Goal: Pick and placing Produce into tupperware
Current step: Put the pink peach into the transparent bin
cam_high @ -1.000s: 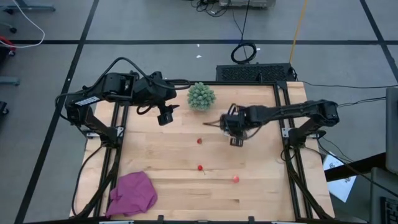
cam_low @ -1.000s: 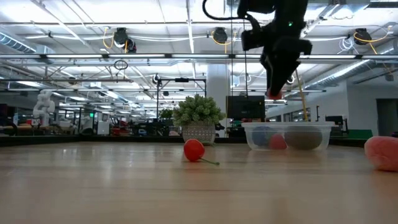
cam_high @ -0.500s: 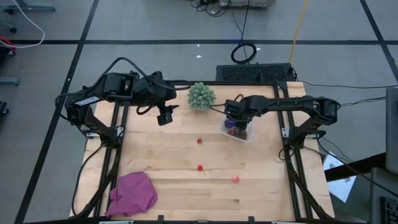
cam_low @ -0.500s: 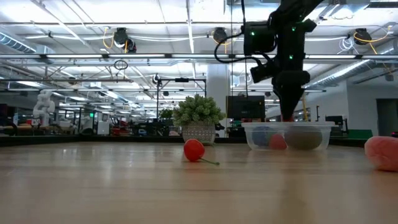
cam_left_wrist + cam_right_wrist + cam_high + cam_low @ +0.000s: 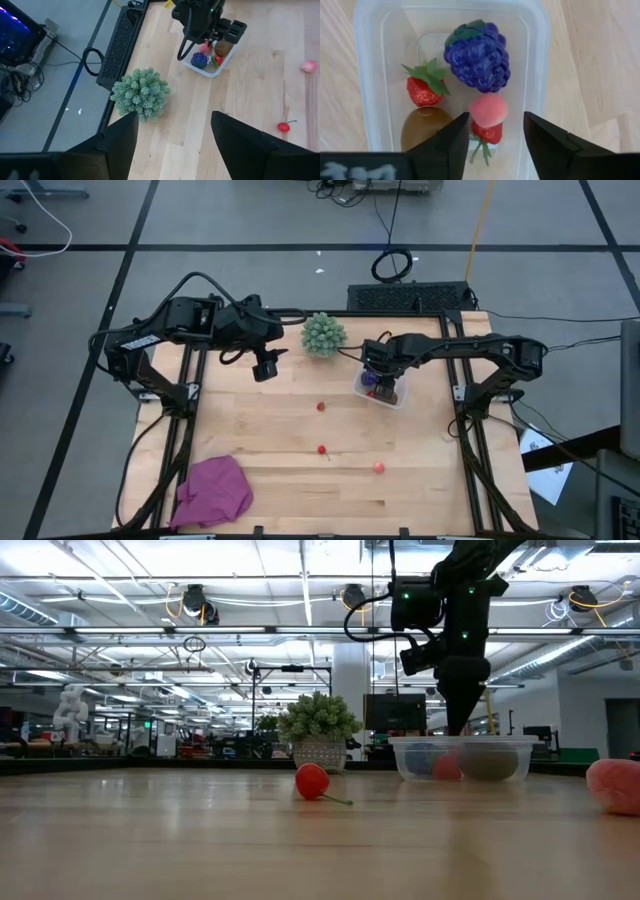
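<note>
- I'm working in a large robotics lab or industrial hall, not a home.
- The low view shows me a high ceiling [image 5: 250,580] with exposed pipes, ducts and strip lights.
- A white robot [image 5: 70,705] stands far back among equipment benches.
- Monitors [image 5: 395,712] sit behind the table.
- Cables [image 5: 392,262] trail across grey flooring marked with dark tape lines [image 5: 300,248].

right tool [image 5: 386,392] fills tupperware [image 5: 370,395] opening; spiky ball [image 5: 324,334] crowds beside.
</note>
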`<state>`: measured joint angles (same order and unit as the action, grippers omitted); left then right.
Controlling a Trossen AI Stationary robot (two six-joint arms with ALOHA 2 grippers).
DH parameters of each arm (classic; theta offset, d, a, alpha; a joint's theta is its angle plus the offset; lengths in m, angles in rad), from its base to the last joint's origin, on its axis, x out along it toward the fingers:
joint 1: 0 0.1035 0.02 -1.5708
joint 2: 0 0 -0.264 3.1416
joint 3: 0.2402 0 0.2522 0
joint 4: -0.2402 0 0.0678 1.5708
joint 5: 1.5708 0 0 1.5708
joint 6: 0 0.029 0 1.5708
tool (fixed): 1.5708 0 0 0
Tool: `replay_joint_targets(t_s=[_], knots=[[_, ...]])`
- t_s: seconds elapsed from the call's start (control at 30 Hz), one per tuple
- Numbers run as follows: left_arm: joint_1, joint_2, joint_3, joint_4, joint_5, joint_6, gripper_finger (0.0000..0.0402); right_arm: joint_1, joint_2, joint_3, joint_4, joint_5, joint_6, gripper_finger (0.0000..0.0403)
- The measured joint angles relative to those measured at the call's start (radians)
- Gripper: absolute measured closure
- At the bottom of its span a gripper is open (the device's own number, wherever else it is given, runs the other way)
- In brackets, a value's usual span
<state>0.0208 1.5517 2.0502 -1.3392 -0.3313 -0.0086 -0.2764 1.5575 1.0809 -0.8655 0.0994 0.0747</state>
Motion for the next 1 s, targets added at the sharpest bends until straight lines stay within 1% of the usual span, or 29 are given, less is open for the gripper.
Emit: replay_joint_targets(t_s=[0.17, 0.33, 0.53, 0.67, 0.8, 0.9, 1.0], knots=[[0.0, 0.0, 0.0, 0.0, 0.0, 0.0, 0.0146, 0.0, 0.0, 0.0, 0.002, 0.0, 0.003, 0.0202], [0.0, 0.0, 0.0, 0.001, 0.0, -0.002, 0.0146, 0.0, 0.0, 0.0, 0.021, 0.002, -0.016, 0.0196], [-0.021, 0.0, 0.0, -0.007, 0.0, -0.021, 0.0146, 0.005, 0.0, 0.0, 0.197, -0.008, -0.035, 0.0196], [-0.057, 0.0, 0.0, -0.043, 0.019, -0.056, 0.0147, 0.024, 0.0, 0.0, 0.317, -0.11, -0.035, 0.0195], [-0.093, 0.0, 0.0, -0.078, 0.018, -0.103, 0.0147, 0.073, 0.0, 0.0, 0.391, -0.206, -0.014, 0.0195], [-0.12, -0.001, -0.028, -0.062, 0.016, -0.142, 0.0147, 0.133, 0.0, 0.0, 0.408, -0.248, 0.006, 0.0195], [-0.148, 0.0, -0.1, -0.042, 0.016, -0.157, 0.0147, 0.211, 0.0, 0.0, 0.416, -0.26, 0.02, 0.0195]])
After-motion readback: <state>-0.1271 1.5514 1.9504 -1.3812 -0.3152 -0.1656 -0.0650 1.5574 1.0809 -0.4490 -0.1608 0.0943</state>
